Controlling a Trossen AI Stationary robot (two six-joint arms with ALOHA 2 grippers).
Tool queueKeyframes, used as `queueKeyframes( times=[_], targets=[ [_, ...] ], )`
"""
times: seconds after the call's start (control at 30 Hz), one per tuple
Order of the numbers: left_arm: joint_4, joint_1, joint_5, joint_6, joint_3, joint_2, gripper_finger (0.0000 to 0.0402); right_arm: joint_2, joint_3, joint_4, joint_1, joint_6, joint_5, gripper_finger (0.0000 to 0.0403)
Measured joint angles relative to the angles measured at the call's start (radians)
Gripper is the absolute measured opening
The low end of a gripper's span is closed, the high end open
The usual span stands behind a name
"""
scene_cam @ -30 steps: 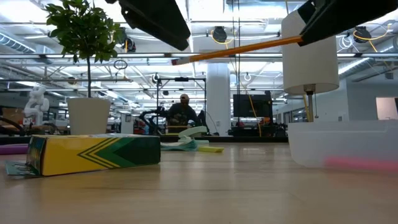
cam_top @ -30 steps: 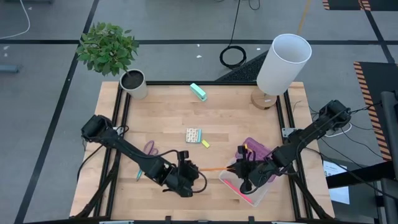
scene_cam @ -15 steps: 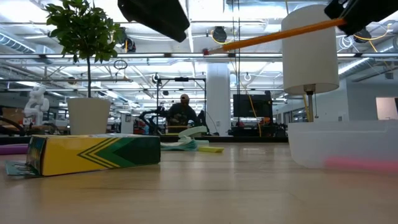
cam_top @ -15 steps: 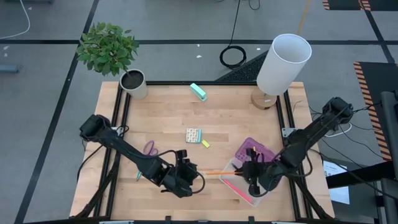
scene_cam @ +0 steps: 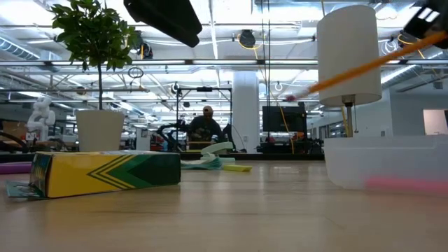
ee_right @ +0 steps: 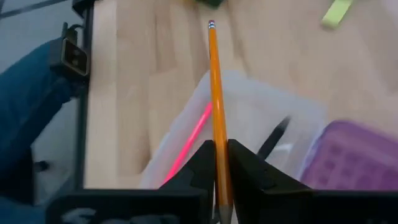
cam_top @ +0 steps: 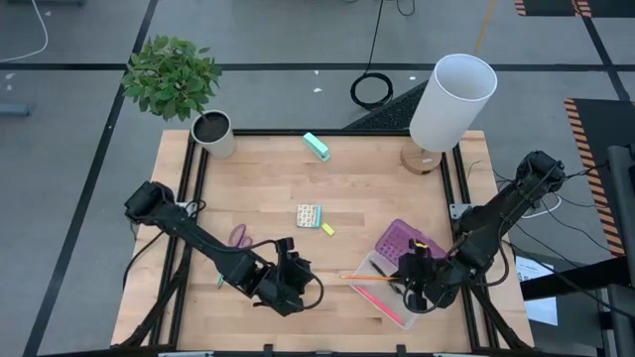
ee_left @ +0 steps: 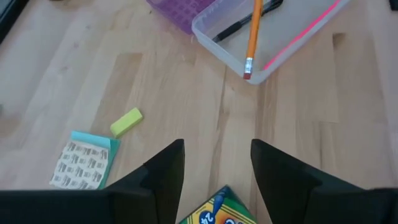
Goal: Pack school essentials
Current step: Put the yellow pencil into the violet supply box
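We have the right gripper (cam_top: 418, 288), lower right of the high view, clamped on the light, stiff orange wooden pencil (ee_right: 216, 106) at one end above the clear plastic box (cam_top: 382, 296); the left gripper (ee_left: 214, 168), lower centre, hangs open and empty.

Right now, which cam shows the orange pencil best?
Right wrist view: the orange pencil runs full length, pinched in the right gripper above the clear box. Left wrist shows its eraser end; the low view, a slanted blur; the high view, a thin line.

Crayon box (ee_left: 219, 211) cut by frame edge
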Motion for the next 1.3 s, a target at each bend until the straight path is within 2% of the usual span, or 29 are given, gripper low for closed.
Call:
queueKeyframes(
  times=[0.23, 0.43, 0.73, 1.3],
  targets=[
    [-0.01, 0.011, 0.0, 0.004, 0.0, 0.0, 0.0189, 0.0, 0.0, -0.009, 0.039, 0.063, -0.111, 0.0024],
    [-0.01, 0.017, 0.0, 0.002, 0.0, 0.0, 0.0189, -0.027, 0.0, -0.058, 0.063, 0.126, -0.108, 0.0024],
    [-0.009, 0.016, 0.0, -0.017, 0.0, 0.0, 0.0189, -0.045, 0.0, -0.229, 0.064, 0.251, -0.056, 0.0025],
    [-0.004, 0.016, 0.0, -0.023, 0.0, 0.0, 0.0189, -0.016, 0.0, -0.169, 0.064, 0.263, -0.059, 0.0025]
  ],
)
